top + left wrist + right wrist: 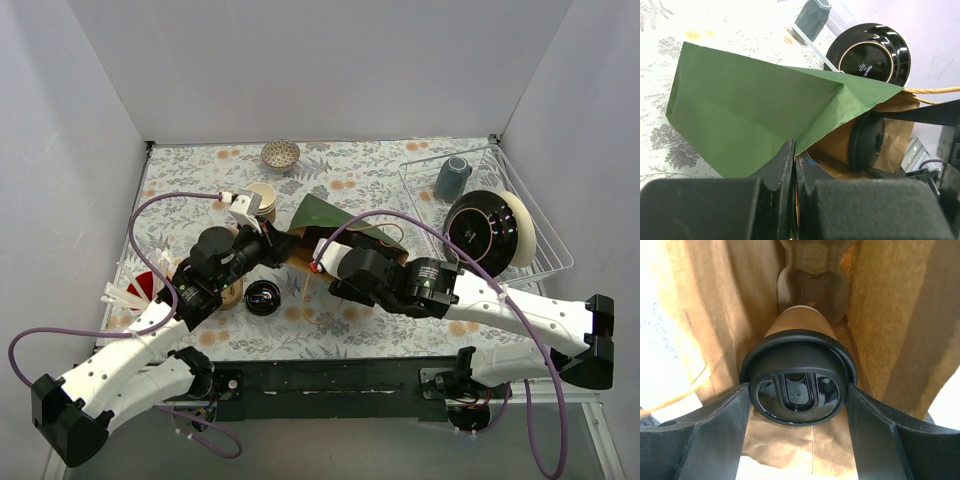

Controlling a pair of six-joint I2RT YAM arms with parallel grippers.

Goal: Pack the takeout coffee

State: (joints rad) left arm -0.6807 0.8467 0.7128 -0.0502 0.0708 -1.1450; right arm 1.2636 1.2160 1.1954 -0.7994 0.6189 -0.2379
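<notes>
The green paper bag point(338, 214) lies on its side in the middle of the table, its mouth toward the arms. My left gripper point(794, 156) is shut on the bag's green edge point(805, 135) and holds the mouth up. Inside the bag's brown interior, the takeout coffee point(798, 382), a tan cup with a black sip lid, lies lid toward the camera. My right gripper point(798, 407) is shut on that lid, one finger on each side. The lid point(867, 142) also shows through the mouth in the left wrist view.
A pulp cup carrier point(812, 287) sits deep in the bag beyond the cup. A spare black lid point(263, 297) lies near the left arm. The wire rack point(545, 255) at the right holds a black bowl point(483, 228) and a grey-blue mug point(452, 177). A patterned bowl point(280, 154) sits at the back.
</notes>
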